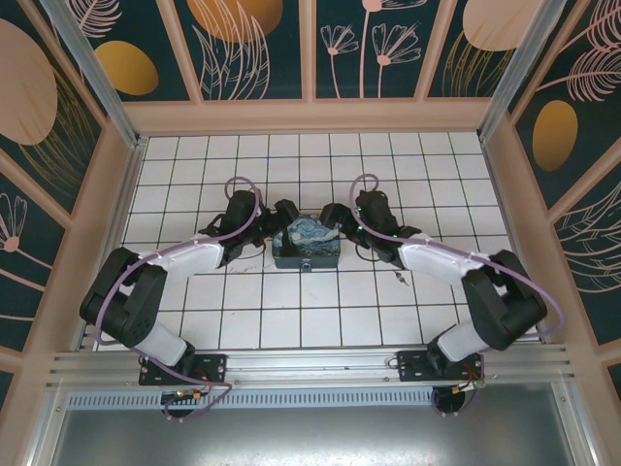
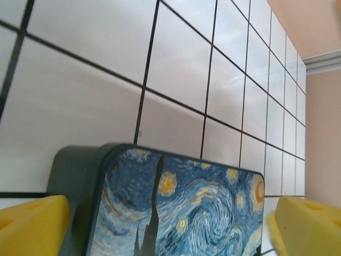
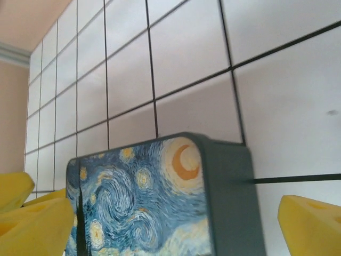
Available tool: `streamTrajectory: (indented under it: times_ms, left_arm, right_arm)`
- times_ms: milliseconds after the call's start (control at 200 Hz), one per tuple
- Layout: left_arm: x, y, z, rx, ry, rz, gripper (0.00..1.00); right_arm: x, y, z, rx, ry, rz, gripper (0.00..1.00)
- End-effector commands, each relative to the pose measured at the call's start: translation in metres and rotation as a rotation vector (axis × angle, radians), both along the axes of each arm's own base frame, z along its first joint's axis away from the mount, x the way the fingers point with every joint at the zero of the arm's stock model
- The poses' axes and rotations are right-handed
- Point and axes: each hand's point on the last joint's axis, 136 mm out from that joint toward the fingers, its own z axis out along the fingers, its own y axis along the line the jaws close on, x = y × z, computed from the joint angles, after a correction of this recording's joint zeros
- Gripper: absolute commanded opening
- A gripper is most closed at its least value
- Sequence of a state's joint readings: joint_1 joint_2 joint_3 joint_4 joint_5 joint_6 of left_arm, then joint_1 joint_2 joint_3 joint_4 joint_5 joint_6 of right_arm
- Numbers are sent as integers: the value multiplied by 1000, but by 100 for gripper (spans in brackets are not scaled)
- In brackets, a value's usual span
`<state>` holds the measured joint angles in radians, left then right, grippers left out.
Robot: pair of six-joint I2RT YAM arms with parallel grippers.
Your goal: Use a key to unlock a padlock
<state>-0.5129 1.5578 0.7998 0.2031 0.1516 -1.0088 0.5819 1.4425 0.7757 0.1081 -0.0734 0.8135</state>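
A starry-night box (image 1: pixel 306 245) sits in the middle of the white tiled worktop (image 1: pixel 243 311), with the two arms reaching in towards it from the left and the right. The left pincer (image 1: pixel 284 216) is at the box's far left corner and the right pincer (image 1: pixel 328 216) is at its far right corner, the two close to each other above the far edge. In the left wrist view the left pincer (image 2: pixel 170 229) stands apart, its yellow fingers (image 2: pixel 32 226) low at either side with the box lid (image 2: pixel 176 213) between them; whether they touch the box cannot be told. In the right wrist view the right pincer (image 3: pixel 173 229) is likewise spread, one yellow finger (image 3: pixel 311 226) at the right and the other at the left, with the lid's crescent moon corner (image 3: pixel 184 162) between them. A small bluish speck at the middle of the box's near face may be the padlock (image 1: pixel 308 264); it is too small to be sure. Patterned walls (image 1: pixel 310 49) surround the worktop.
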Motion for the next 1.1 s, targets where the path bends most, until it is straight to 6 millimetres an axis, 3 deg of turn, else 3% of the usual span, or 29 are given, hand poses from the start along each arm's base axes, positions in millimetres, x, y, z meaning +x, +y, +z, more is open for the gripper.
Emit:
streamTrajectory:
  times_ms: [0,175,360,490,631,716,1096]
  left_arm:
    - [8,18,22,124,-76,44,99]
    - [6,41,42,188,-125,122,99]
    - [-1,31,51,135,-161,58,99]
    - [-5,27,58,116,-177,28,99]
    - [-7,40,58,121,-157,101,99]
    - [-8,44,60,113,-163,121,99]
    - [-7,26,53,90,-140,42,99]
  right_arm:
    - [-10,-33,12,-84,-11,-47,99]
    - [-34,-86,-5,-224,64,-102,97]
    - [-63,-128,-45,-292,171,-157,90]
    - [-75,-144,-65,-300,217,-186,82]
    - [-79,-155,-77,-309,234,-207,76]
    - [-81,-151,-80,-286,244,-188,75]
    - [-103,-136,-89,-182,281,-136,67]
